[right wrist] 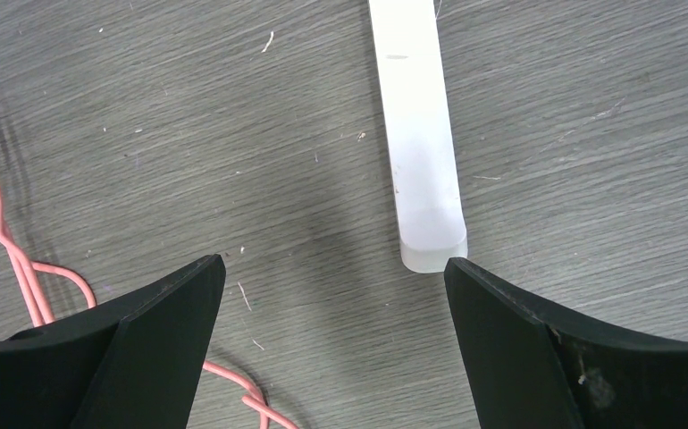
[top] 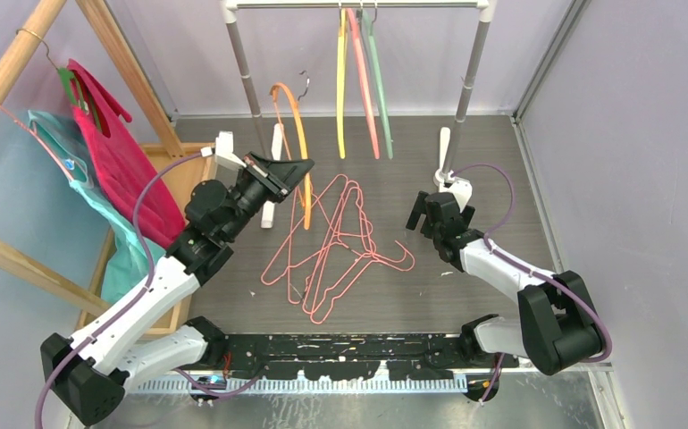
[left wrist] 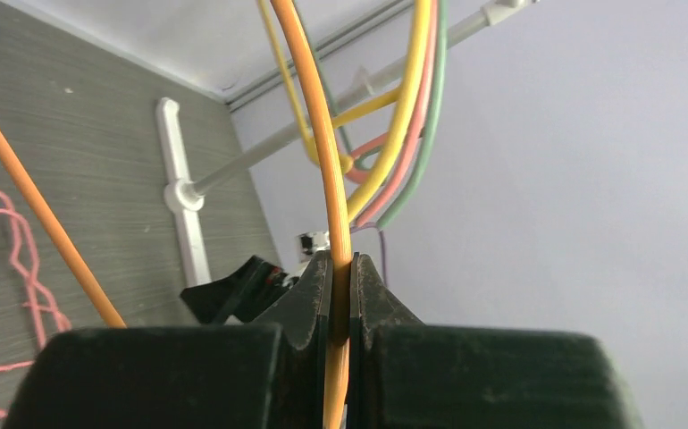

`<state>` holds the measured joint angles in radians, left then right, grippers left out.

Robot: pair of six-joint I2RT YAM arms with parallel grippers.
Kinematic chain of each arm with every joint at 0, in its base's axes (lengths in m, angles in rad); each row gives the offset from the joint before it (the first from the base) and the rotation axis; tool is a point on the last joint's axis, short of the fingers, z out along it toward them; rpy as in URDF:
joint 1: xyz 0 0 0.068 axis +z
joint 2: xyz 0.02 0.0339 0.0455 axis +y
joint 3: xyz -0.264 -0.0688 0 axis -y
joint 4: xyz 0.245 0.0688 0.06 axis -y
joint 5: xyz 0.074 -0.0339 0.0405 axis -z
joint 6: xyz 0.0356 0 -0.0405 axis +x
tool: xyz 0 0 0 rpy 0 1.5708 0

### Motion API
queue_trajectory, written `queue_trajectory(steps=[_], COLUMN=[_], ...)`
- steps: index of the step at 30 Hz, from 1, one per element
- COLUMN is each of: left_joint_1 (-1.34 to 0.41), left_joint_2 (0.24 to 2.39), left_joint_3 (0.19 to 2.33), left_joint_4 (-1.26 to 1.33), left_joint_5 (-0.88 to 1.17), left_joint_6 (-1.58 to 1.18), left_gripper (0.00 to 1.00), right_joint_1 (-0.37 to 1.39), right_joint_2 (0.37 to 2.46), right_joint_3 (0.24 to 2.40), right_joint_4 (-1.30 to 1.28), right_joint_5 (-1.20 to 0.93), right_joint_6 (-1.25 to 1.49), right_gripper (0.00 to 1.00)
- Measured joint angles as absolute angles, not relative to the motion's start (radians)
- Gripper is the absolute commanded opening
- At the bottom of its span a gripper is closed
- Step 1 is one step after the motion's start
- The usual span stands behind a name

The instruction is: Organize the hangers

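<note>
My left gripper [top: 301,170] is shut on the thick orange hanger [top: 294,121] and holds it above the floor, right of the rail's left post. In the left wrist view the orange hanger [left wrist: 318,134] runs straight up out of the closed left gripper [left wrist: 341,268]. Yellow [top: 341,89], pink [top: 364,89] and grey-green [top: 379,89] hangers hang from the white rail [top: 358,4]. Several pink wire hangers [top: 340,241] lie tangled on the floor between the arms. My right gripper [top: 423,217] stands open and empty low over the floor, right of that pile [right wrist: 19,259].
A wooden frame [top: 19,63] at the left carries hangers draped with magenta [top: 117,161] and teal [top: 117,241] garments over a wooden box [top: 175,170]. The rack's white foot [right wrist: 416,134] lies just ahead of the right gripper [right wrist: 334,264]. Pale lavender walls close in the back and right.
</note>
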<state>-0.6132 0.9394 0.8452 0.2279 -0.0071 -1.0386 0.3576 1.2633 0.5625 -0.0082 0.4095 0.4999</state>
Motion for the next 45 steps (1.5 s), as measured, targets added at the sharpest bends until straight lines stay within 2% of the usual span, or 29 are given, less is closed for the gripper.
queue_trajectory(steps=[6, 19, 45], left_joint_1=[-0.613, -0.613, -0.561], left_joint_2=[0.985, 1.228, 1.427], left_joint_3=[0.892, 1.158, 1.289], left_joint_4=[0.292, 0.447, 0.521], left_joint_5=[0.028, 0.11, 0.105], left_joint_6=[-1.135, -1.19, -1.217], left_gripper=[0.0, 0.0, 0.0], right_joint_1=[0.358, 0.358, 0.358], right_joint_2=[1.263, 1.251, 1.276], right_joint_3=[0.563, 0.563, 0.563], right_joint_4=[-0.009, -0.016, -0.014], right_joint_5=[0.41, 0.416, 0.416], right_joint_6=[0.5, 0.5, 0.498], right_gripper=[1.0, 1.0, 1.0])
